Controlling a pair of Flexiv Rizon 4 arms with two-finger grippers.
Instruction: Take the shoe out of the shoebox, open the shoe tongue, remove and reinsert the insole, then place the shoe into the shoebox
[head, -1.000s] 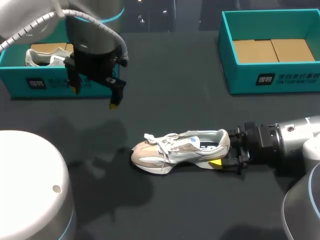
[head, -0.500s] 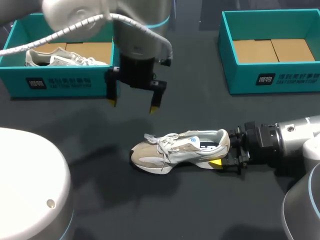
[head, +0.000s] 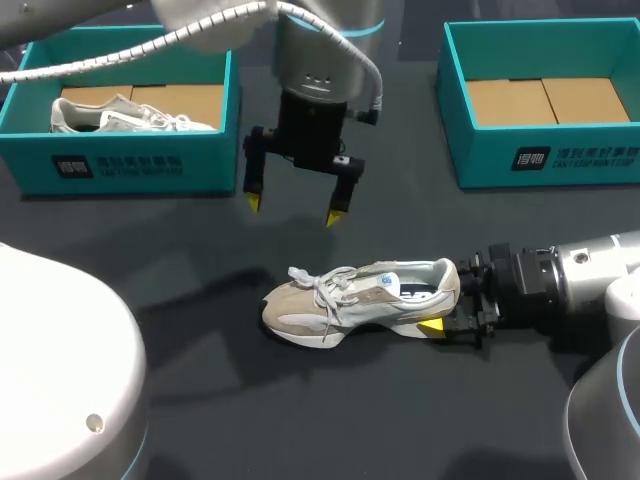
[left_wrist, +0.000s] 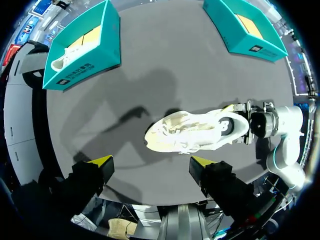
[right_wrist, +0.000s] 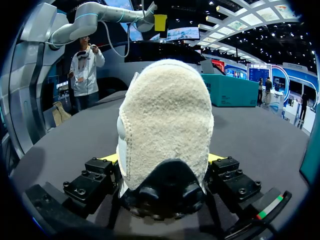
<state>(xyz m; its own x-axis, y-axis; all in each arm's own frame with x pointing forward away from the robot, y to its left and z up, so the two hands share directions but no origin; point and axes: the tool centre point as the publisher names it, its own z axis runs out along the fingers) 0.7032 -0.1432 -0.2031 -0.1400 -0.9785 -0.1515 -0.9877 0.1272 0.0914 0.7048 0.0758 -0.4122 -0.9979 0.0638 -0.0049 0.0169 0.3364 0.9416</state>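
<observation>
- Since one second ago our left arm has travelled from above the left shoebox (head: 130, 165) toward the middle of the surface (head: 330, 420), while the shoe (head: 350, 300) and our right arm have kept their place
- Now the left fingers (head: 292, 207) hang over the dark surface, between the two shoeboxes and just behind the shoe in the head view
- They are spread wide apart and nothing is between them; in the left wrist view the left fingers (left_wrist: 151, 161) have the shoe (left_wrist: 195, 135) ahead of them, apart from both yellow tips
- The shoe stands upright on its sole on the surface, outside of both boxes, with the toe toward the left arm's side and the heel toward the right arm
- The right fingers (head: 445, 305) are clenched on the heel; in the right wrist view the right fingers (right_wrist: 162, 160) press the heel of the shoe (right_wrist: 165, 120) from two sides
- A second shoe (head: 120, 112) lies inside the left shoebox
- The right shoebox (head: 545, 160) stands well apart from the shoe and shows a brown cardboard floor
</observation>
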